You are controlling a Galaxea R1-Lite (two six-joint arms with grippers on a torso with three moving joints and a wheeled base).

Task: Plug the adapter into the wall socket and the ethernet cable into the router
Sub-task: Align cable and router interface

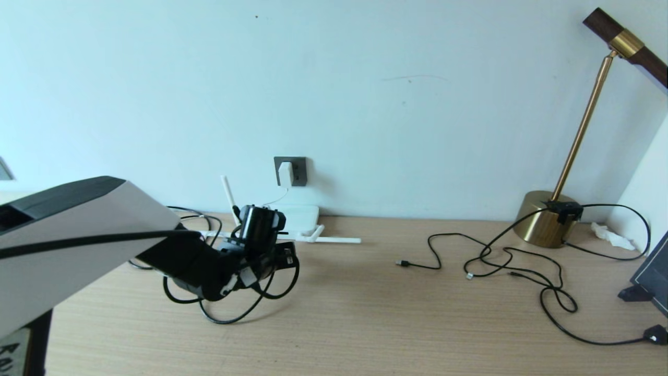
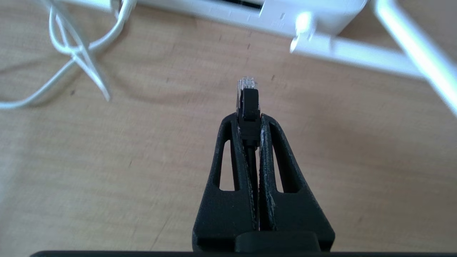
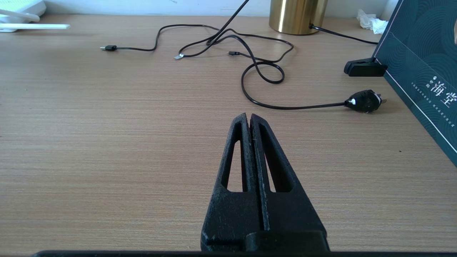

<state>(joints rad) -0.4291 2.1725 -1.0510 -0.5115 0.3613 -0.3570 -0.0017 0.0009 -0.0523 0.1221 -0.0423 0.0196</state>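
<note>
Left arm: reaches in from the left edge of the head view, low over the wooden desk (image 1: 365, 324), toward the router.
Left gripper (image 2: 249, 119): fingers pressed onto the plug of the ethernet cable (image 2: 249, 103); the plug's clear tip sticks out past the fingertips and points at the router's front edge, not touching it.
Ethernet cable slack: black loops lie on the desk under and around the left wrist in the head view.
Router (image 1: 301, 218): flat white box on the desk against the wall, one antenna upright at its left, another lying flat toward the right.
Wall socket (image 1: 290, 171): dark-grey plate on the wall just above the router.
Adapter (image 1: 285, 174): white cube seated in the left part of the wall socket, its thin white cord dropping toward the router.
Thin black cables (image 1: 501, 261): tangled on the desk right of centre, well apart from the router.
Brass lamp (image 1: 543, 222): stands at the far right by the wall.
Right gripper (image 3: 249, 119): fingers pressed together, holding nothing, above bare desk; unseen in the head view.
</note>
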